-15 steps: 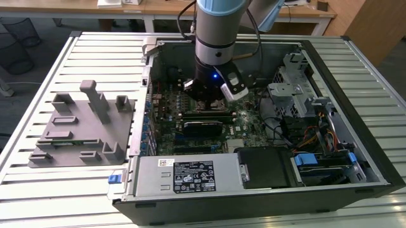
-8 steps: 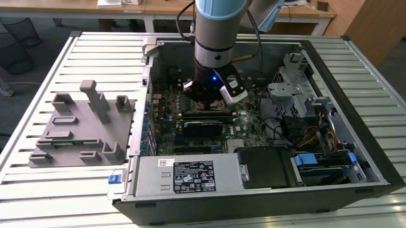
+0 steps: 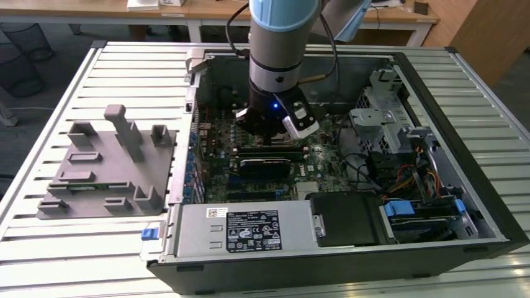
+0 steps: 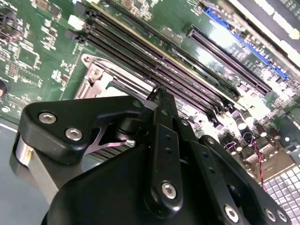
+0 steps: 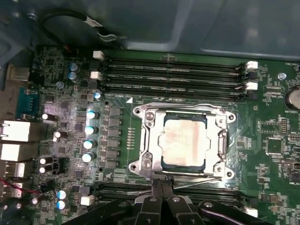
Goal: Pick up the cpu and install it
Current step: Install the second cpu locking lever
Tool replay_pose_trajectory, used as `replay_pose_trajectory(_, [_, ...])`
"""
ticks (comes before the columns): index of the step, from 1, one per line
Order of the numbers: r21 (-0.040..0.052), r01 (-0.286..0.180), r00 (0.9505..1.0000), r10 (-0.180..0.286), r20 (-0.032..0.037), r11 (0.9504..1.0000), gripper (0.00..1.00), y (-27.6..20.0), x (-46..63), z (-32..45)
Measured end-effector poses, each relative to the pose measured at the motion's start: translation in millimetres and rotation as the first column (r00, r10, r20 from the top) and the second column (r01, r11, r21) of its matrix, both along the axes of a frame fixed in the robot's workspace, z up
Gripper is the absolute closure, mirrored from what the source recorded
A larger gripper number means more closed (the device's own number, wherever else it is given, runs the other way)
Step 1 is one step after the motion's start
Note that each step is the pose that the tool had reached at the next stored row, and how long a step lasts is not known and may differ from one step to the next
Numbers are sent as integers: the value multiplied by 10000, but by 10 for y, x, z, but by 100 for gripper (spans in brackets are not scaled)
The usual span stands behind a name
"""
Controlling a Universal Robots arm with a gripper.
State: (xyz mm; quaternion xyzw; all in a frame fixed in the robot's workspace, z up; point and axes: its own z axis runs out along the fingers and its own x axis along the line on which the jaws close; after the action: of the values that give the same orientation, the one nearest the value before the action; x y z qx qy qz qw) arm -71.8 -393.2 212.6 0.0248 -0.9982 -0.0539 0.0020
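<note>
First wrist view: cpu [image 5: 183, 141] seated; fingers [image 5: 161, 190] closed, empty.

Robotics lab or workshop: opened computer case [image 3: 348, 155] lying on slatted metal bench [image 3: 58, 124], grey fixture block [image 3: 108, 167] sitting alongside, desks [image 3: 198, 12] standing behind.

The cpu [image 5: 183, 141] sits in its socket [image 5: 220, 145], between memory slots [image 5: 173, 70] on the motherboard [image 5: 276, 154].

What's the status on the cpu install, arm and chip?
Gripper low over the motherboard, at the socket's edge. Fingers together, nothing between them. Cpu lies flat inside the socket frame. Nothing on top of it.
</note>
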Motion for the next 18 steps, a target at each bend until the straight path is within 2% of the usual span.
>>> replay_pose_trajectory(9, [181, 2, 10000, -1, -1, 9998, 89, -3, -33, -82])
replay_pose_trajectory(11, [262, 0, 10000, 0, 0, 9997, 89, -6, -33, -92])
replay_pose_trajectory(14, [487, 0, 10000, 0, 1, 9988, 89, -29, -35, -96])
replay_pose_trajectory(18, [599, 1, 10000, -1, 1, 9982, 89, -76, -42, -100])
